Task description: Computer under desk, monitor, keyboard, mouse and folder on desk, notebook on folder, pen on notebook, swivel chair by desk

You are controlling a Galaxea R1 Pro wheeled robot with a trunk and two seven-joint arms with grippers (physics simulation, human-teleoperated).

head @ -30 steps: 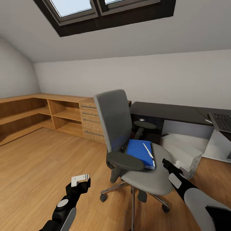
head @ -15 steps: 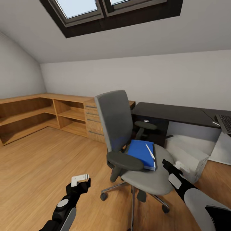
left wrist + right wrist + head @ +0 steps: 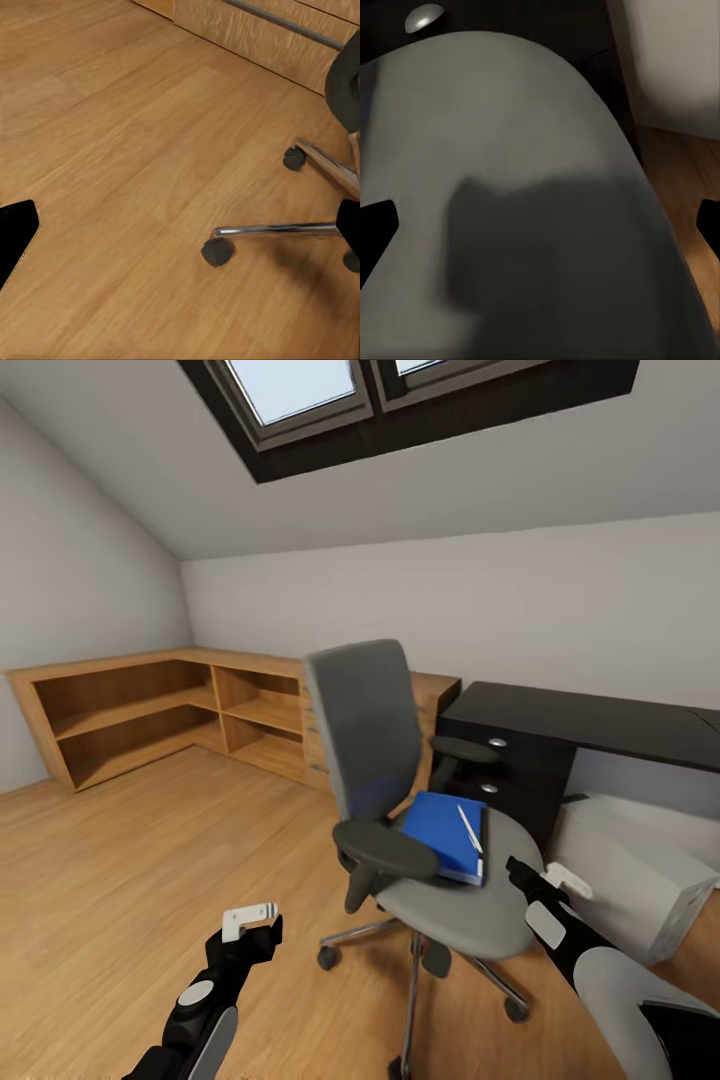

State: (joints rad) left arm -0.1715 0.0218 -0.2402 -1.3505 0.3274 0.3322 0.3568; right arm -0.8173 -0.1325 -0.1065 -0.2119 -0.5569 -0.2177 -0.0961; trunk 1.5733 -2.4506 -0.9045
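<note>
View has swung left over the last second: the keyboard that sat at the right edge is out of frame now, more of the wooden shelving [image 3: 140, 710] shows, and the swivel chair [image 3: 400, 800] holds centre, so the base or head is turning, things themselves not moved. Folder [image 3: 447, 836] lies flat on the chair seat, pen [image 3: 468, 828] on top of it; folder transfer not yet done. Right gripper [image 3: 545, 882] hangs just beside the seat's edge, over grey cushion in the wrist view, fingers spread, holding nothing. Left gripper [image 3: 252, 920] low over bare floor near the chair's casters, also spread and empty. Desk [image 3: 590, 725] black-topped, behind the chair; light grey computer [image 3: 640, 880] on the floor beside it. Wood plank floor [image 3: 120, 860], white sloped walls, skylight [image 3: 300, 385] overhead.
</note>
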